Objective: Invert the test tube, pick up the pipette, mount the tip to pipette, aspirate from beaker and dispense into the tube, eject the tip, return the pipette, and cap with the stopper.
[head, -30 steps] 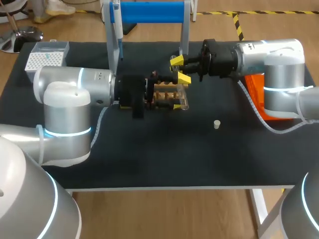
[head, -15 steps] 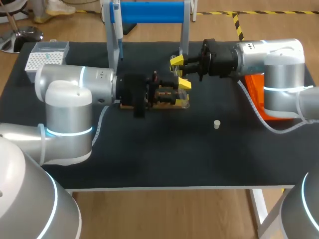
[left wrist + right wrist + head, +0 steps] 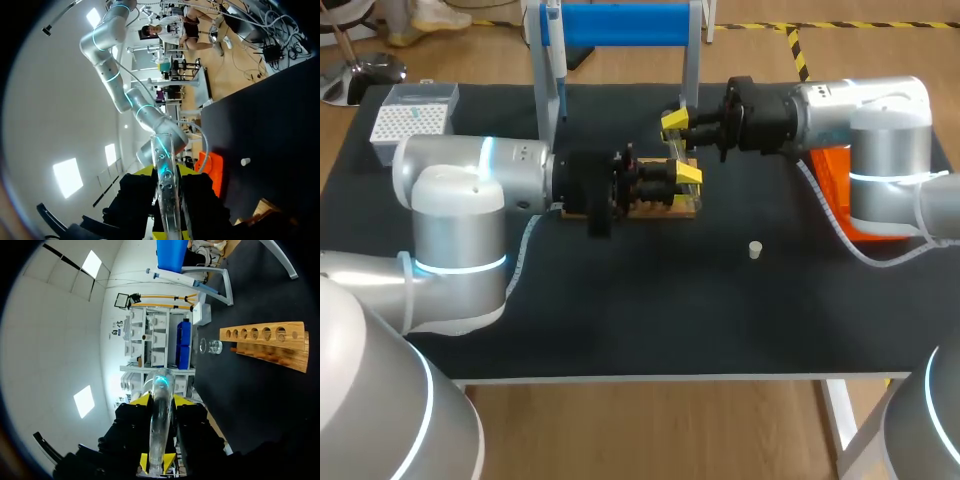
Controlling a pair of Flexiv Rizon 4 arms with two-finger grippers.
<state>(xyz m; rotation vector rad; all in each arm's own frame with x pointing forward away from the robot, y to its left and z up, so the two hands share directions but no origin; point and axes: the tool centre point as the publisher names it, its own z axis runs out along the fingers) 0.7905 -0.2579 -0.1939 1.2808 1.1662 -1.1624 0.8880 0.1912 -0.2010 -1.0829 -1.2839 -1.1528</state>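
A clear test tube (image 3: 673, 150) hangs above the wooden rack (image 3: 665, 207), and both grippers hold it. My right gripper (image 3: 672, 122) is shut on its far end. My left gripper (image 3: 684, 174) is shut on the end nearer the rack. In the left wrist view the test tube (image 3: 165, 190) runs straight out between the left gripper's (image 3: 165, 172) black fingers, which press it from both sides. In the right wrist view the test tube (image 3: 160, 425) sits clamped in the right gripper (image 3: 161, 401). The small white stopper (image 3: 755, 249) lies on the black mat, right of the rack.
A blue pipette stand (image 3: 620, 25) rises behind the rack, with the pipette (image 3: 180, 277) on it. A white tip box (image 3: 415, 118) sits at the back left and an orange bin (image 3: 835, 190) at the right. A glass beaker (image 3: 211, 346) stands beyond the rack (image 3: 267, 342).
My left gripper's fingers have come together around the tube, from wide open to pressing on it. The right arm has kept still with the tube in its grip.
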